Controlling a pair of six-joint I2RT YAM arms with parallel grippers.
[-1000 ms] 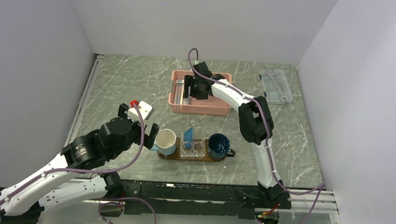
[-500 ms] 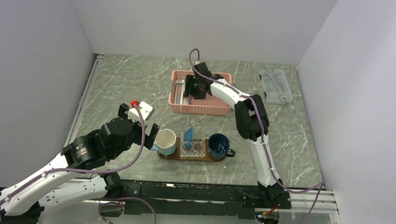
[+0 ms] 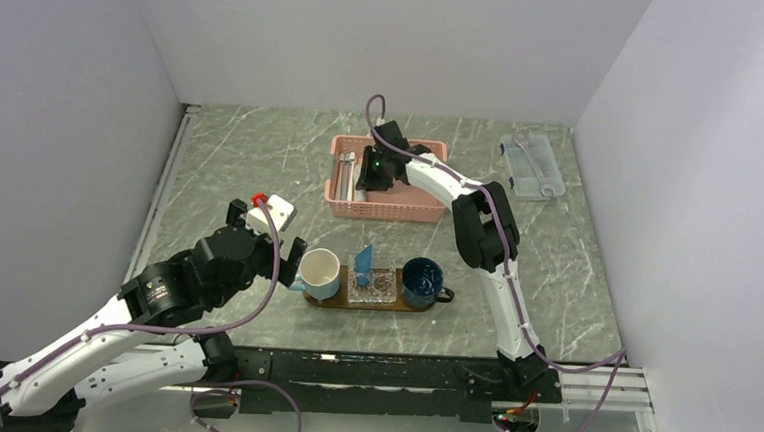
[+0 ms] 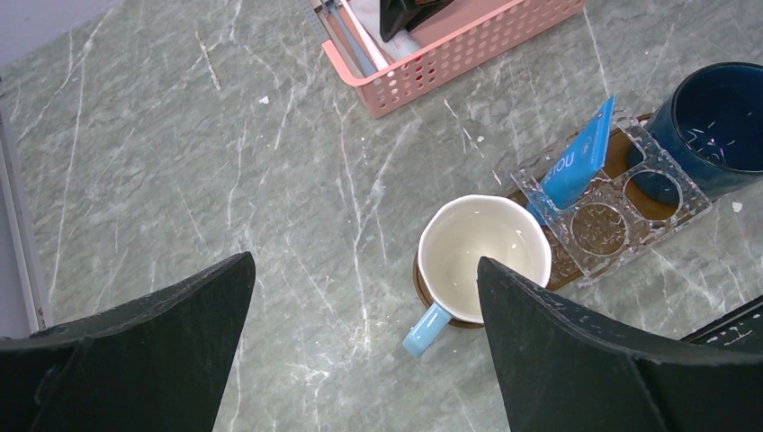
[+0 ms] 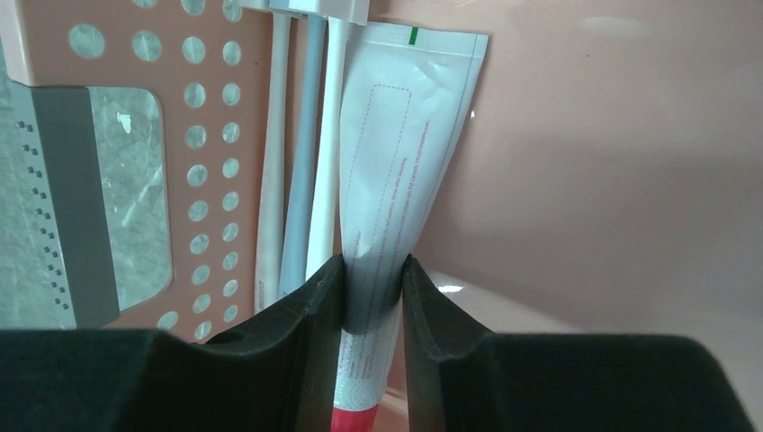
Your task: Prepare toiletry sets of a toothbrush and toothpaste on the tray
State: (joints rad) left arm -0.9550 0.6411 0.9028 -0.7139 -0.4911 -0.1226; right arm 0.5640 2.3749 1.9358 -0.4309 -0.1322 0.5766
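Squarely between right jaws, white tube (image 5: 396,162), seemingly toothpaste, pinched inside pink basket (image 5: 585,180), left jaws spread.

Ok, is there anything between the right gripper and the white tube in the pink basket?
Nothing visible. The right gripper has the white tube pinched between its fingers. The toothbrush handles lie alongside the tube, outside the grip, next to the pink basket wall.

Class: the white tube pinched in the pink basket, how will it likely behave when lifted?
The white tube looks soft: it seems squeezed where the right gripper pinches it, so it will probably flex, not stay rigid. Its flat, crimped end suggests it is light. The smooth skin may slip a little.
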